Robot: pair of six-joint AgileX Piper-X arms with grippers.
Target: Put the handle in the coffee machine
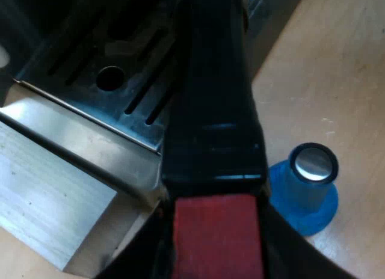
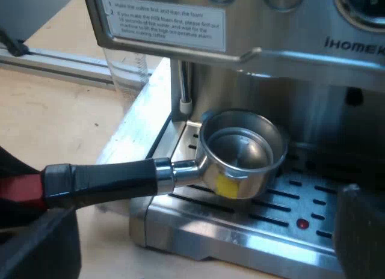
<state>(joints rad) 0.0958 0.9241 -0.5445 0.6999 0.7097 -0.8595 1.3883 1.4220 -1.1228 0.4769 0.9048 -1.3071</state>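
Note:
My left gripper [image 1: 216, 258] is shut on the red end [image 1: 216, 234] of the metal holder's dark handle [image 1: 213, 104], which reaches out over the espresso machine's slotted drip tray [image 1: 120, 80]. In the right wrist view the holder's round basket [image 2: 243, 150] hangs level, open side up, a little above the drip tray [image 2: 283, 213] and below the machine's front [image 2: 289, 50]. The left gripper [image 2: 15, 198] holds the red end there too. My right gripper [image 2: 198, 255] is open, its fingers [image 2: 361, 231] wide apart, short of the tray, with nothing between them.
A blue tamper [image 1: 307, 189] with a metal top stands on the wooden table [image 1: 337, 74] close to the held handle. A steam wand [image 2: 183, 86] hangs beside the basket. A clear measuring glass [image 2: 129, 68] stands next to the machine.

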